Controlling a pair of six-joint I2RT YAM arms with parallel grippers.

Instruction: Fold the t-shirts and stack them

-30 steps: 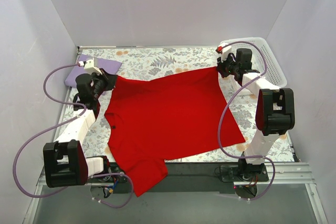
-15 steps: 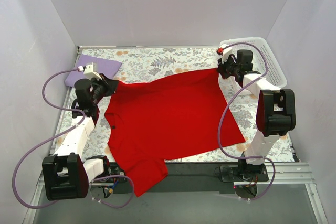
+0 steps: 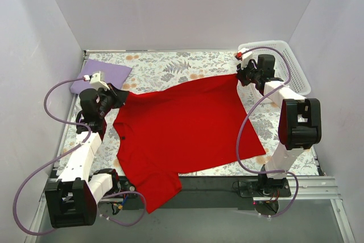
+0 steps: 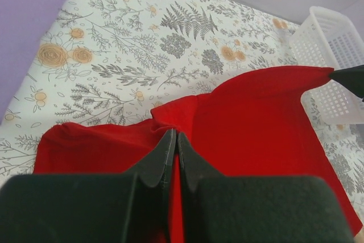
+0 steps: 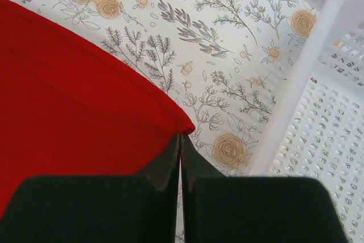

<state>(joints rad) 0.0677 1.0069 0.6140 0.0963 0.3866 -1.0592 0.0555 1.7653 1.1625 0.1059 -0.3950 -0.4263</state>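
The red t-shirt (image 3: 182, 126) lies spread across the floral table, one sleeve hanging over the near edge. My left gripper (image 3: 118, 96) is shut on its far left corner, seen pinched between the jaws in the left wrist view (image 4: 173, 135). My right gripper (image 3: 241, 75) is shut on its far right corner, seen in the right wrist view (image 5: 180, 136). The cloth is stretched between them, slightly lifted at the far edge. The lilac t-shirt (image 3: 102, 74) lies folded at the far left corner, also in the left wrist view (image 4: 23, 32).
The white lattice basket (image 3: 290, 66) stands at the far right, close beside my right gripper, and shows in the right wrist view (image 5: 318, 112). Grey walls enclose the table on three sides. The floral tablecloth (image 3: 170, 66) is bare behind the red shirt.
The left arm has drawn back toward the near side, pulling the shirt's far left corner a little nearer. The right gripper has barely moved.
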